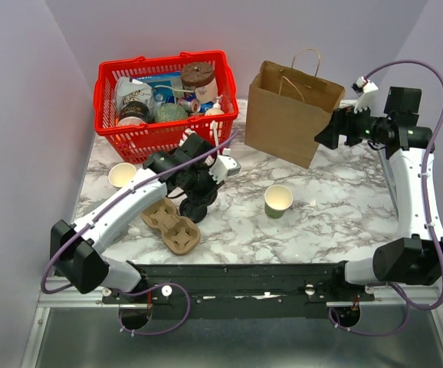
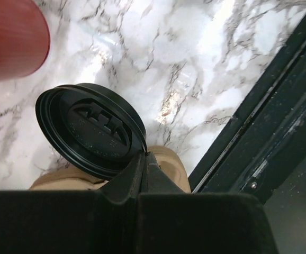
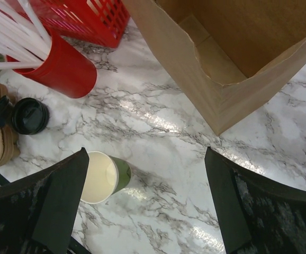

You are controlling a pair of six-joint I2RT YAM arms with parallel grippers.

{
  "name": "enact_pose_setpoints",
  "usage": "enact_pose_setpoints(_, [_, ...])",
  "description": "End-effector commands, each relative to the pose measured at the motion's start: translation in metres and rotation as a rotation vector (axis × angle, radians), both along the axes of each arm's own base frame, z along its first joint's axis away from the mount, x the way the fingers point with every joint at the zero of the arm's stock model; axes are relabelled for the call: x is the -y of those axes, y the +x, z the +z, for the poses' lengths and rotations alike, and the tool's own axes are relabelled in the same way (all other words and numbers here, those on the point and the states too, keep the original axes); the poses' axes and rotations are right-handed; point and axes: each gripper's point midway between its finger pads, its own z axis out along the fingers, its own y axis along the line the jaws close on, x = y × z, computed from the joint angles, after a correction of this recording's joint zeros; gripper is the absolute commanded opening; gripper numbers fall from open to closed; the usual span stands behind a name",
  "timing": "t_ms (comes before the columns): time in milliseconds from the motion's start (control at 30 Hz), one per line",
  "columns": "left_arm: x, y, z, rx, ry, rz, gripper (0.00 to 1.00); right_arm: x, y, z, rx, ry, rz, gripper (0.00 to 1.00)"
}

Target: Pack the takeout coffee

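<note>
The left fingers (image 2: 131,180) were pressed together on one edge of a black lid (image 2: 89,129), pinching it so that it hung tilted just above the cardboard carrier (image 2: 175,172). This was probably so it could be taken across and pressed onto the cup. The cup (image 1: 278,201) stood upright, open and lidless, at the middle of the bench (image 1: 344,192), right of the carrier and well apart from the lid, so the coffee was not yet ready to pack. The right fingers (image 3: 63,201) were spread wide and held nothing. They hovered beside the open bag (image 3: 222,69) at the far right, placed, I judge, to take the cup once capped.
</note>
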Motion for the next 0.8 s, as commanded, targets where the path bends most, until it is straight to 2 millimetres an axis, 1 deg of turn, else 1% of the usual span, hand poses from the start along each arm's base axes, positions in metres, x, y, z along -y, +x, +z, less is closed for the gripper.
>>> enact_pose_setpoints(0, [0.023,-0.005,0.039,0.098,-0.211,-0.188,0.00,-0.014,-0.026,0.011,0.019,0.027,0.070,1.00])
enact_pose_setpoints(33, [0.033,-0.009,0.046,0.113,-0.278,-0.246,0.00,-0.016,-0.030,0.011,0.016,0.038,0.077,1.00])
enact_pose_setpoints(67, [0.037,-0.010,0.050,0.133,-0.311,-0.277,0.00,-0.019,-0.033,0.011,0.014,0.049,0.082,1.00])
enact_pose_setpoints(100, [0.041,-0.014,0.057,0.158,-0.355,-0.323,0.00,-0.021,-0.037,0.007,-0.001,0.064,0.090,1.00])
enact_pose_setpoints(133, [0.049,-0.017,0.058,0.206,-0.409,-0.425,0.00,-0.026,-0.044,0.008,0.001,0.084,0.108,1.00])
enact_pose_setpoints(167, [0.053,-0.019,0.059,0.228,-0.434,-0.473,0.00,-0.029,-0.047,0.006,-0.017,0.106,0.110,1.00])
enact_pose_setpoints(200, [0.057,-0.018,0.058,0.246,-0.445,-0.508,0.00,-0.031,-0.051,0.004,-0.030,0.123,0.118,1.00])
enact_pose_setpoints(233, [0.064,-0.012,0.065,0.287,-0.473,-0.533,0.00,-0.036,-0.057,-0.002,-0.060,0.155,0.136,1.00])
enact_pose_setpoints(267, [0.070,-0.010,0.070,0.275,-0.502,-0.523,0.00,-0.039,-0.061,-0.001,-0.057,0.167,0.148,1.00])
enact_pose_setpoints(300, [0.078,-0.004,0.069,0.255,-0.520,-0.518,0.00,-0.040,-0.064,-0.002,-0.057,0.170,0.156,1.00])
enact_pose_setpoints(333, [0.087,0.001,0.085,0.279,-0.562,-0.533,0.00,-0.041,-0.068,-0.006,-0.065,0.177,0.163,1.00])
enact_pose_setpoints(400, [0.105,-0.001,0.092,0.176,-0.651,-0.516,0.00,-0.042,-0.070,-0.008,-0.061,0.171,0.169,1.00])
enact_pose_setpoints(433, [0.119,0.008,0.110,0.202,-0.720,-0.507,0.00,-0.041,-0.071,-0.010,-0.067,0.172,0.167,1.00])
enact_pose_setpoints(467, [0.128,0.011,0.116,0.177,-0.764,-0.481,0.00,-0.041,-0.071,-0.013,-0.073,0.173,0.167,1.00])
enact_pose_setpoints(500, [0.137,0.009,0.118,0.052,-0.810,-0.396,0.00,-0.042,-0.071,-0.013,-0.077,0.175,0.165,1.00])
enact_pose_setpoints(533, [0.149,0.015,0.132,0.087,-0.890,-0.391,0.00,-0.042,-0.072,-0.014,-0.081,0.177,0.162,1.00])
enact_pose_setpoints(567, [0.156,0.015,0.136,0.070,-0.931,-0.372,0.00,-0.041,-0.073,-0.015,-0.088,0.181,0.156,1.00])
enact_pose_setpoints(600, [0.162,0.014,0.137,-0.024,-0.970,-0.304,0.00,-0.041,-0.074,-0.015,-0.087,0.181,0.154,1.00])
enact_pose_setpoints(633, [0.169,0.020,0.145,0.021,-1.022,-0.290,0.00,-0.040,-0.074,-0.015,-0.086,0.178,0.149,1.00])
enact_pose_setpoints(667, [0.174,0.018,0.145,0.003,-1.041,-0.275,0.00,-0.040,-0.075,-0.016,-0.091,0.180,0.143,1.00])
enact_pose_setpoints(767, [0.185,0.027,0.141,-0.006,-1.093,-0.209,0.00,-0.035,-0.076,-0.023,-0.112,0.188,0.120,1.00])
